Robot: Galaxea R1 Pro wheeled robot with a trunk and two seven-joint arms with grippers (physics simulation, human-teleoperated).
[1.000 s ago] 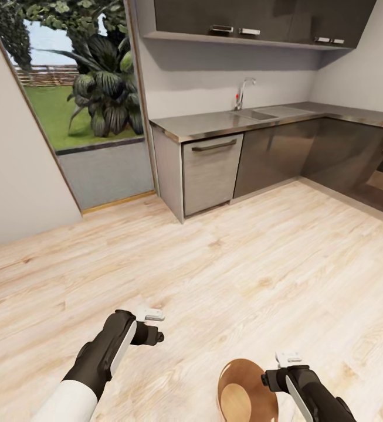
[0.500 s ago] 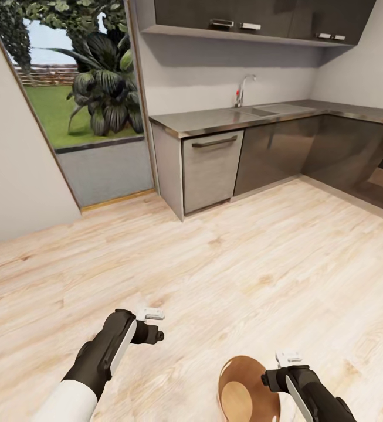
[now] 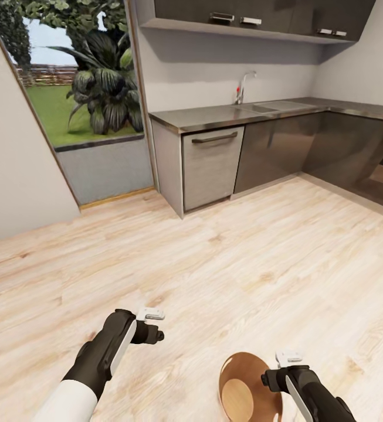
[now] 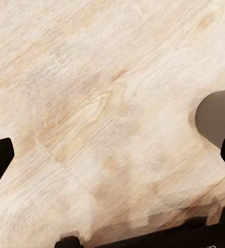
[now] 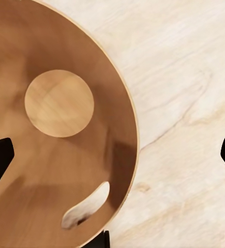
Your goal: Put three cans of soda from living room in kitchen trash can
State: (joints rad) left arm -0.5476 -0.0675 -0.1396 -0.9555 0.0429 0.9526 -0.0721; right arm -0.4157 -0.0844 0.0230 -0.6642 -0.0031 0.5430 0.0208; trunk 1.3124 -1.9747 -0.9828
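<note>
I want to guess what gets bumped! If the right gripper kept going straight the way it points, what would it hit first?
Probably the round grey-brown trash can with the smooth orange-brown inside. The right gripper points down with open jaws over its rim, so it might meet the rim or the pale wood floor beside it; depth is unclear.

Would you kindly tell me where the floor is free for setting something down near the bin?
The light wood floor is bare between the left gripper and the grey dishwasher front. It is crowded only by the right gripper, beside the round orange-brown-lined bin.
</note>
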